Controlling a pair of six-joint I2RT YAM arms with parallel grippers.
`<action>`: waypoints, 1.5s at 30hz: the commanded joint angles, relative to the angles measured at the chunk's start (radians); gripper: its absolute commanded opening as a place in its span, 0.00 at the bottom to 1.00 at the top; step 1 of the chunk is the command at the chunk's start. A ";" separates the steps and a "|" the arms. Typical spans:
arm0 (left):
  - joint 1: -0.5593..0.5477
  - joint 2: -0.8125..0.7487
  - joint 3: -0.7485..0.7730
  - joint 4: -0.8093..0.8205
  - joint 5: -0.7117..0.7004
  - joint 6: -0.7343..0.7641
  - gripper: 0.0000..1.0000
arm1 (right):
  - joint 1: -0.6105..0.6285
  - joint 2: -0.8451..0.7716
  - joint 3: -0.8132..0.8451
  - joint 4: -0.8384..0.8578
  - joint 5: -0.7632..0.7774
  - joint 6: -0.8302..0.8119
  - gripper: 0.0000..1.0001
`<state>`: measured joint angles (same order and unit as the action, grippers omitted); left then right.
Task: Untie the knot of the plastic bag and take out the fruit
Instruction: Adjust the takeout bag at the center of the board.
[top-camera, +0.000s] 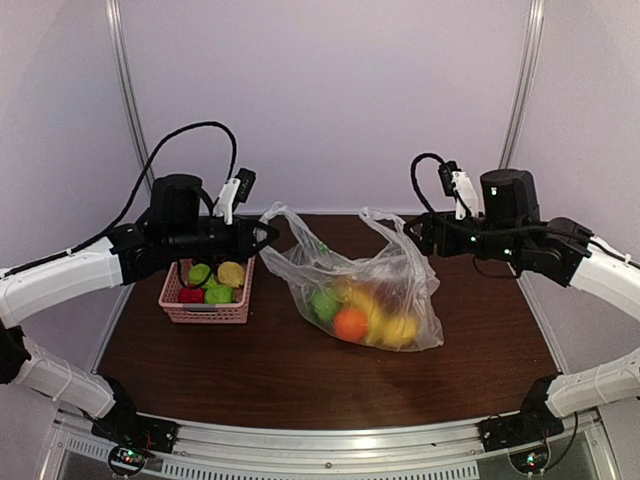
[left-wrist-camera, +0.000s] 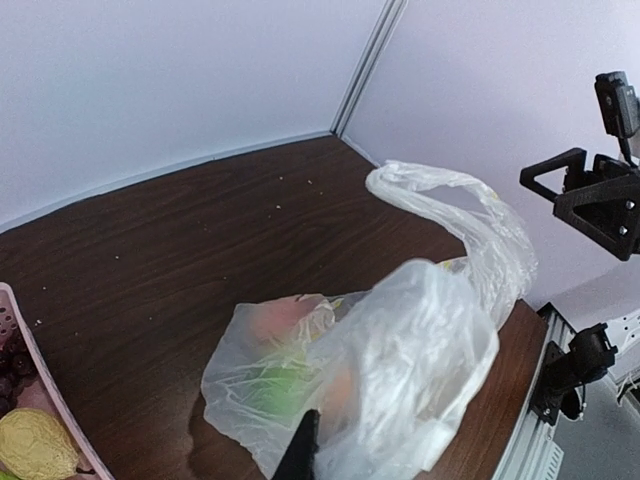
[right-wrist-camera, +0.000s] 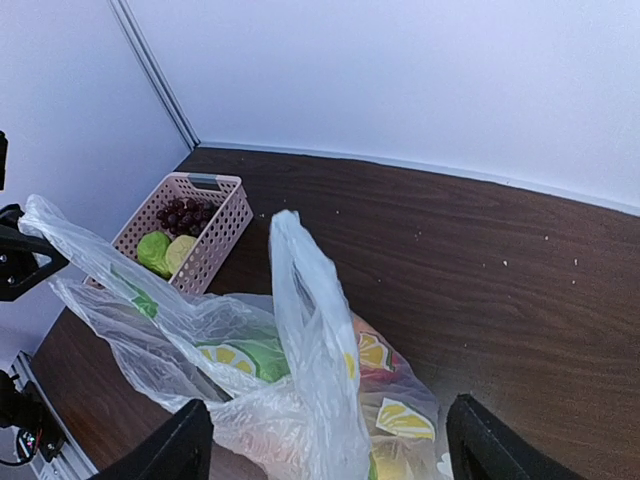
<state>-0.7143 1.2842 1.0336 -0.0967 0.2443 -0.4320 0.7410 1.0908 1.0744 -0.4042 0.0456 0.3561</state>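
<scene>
Now, left claw (top-camera: 268, 237) clenched on the plastic bag (top-camera: 300, 265) of fruit (top-camera: 350, 322) — right claw (top-camera: 412, 232) released, just beside it

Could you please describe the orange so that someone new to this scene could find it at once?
On the brown table, right of the pink basket, lies a clear plastic bag of fruit. The orange sits at the bag's near edge, between a green fruit and yellow ones; it is the only round orange-coloured piece.

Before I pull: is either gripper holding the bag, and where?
Right gripper is open, holding nothing. Left gripper looks shut against the plastic bag at the handle loop nearest it; whether film is pinched cannot be told.
</scene>
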 joint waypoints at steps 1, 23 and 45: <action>0.001 -0.013 0.000 0.029 0.016 -0.020 0.08 | -0.001 0.089 0.156 -0.179 -0.034 -0.079 0.83; 0.001 0.026 0.107 -0.098 0.043 -0.001 0.32 | 0.001 0.553 0.555 -0.280 -0.082 -0.194 0.80; 0.002 0.236 0.389 -0.164 0.214 0.084 0.70 | -0.008 0.631 0.623 -0.288 -0.098 -0.213 0.32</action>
<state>-0.7143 1.4990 1.3804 -0.2695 0.3840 -0.3717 0.7406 1.7088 1.6714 -0.6849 -0.0479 0.1406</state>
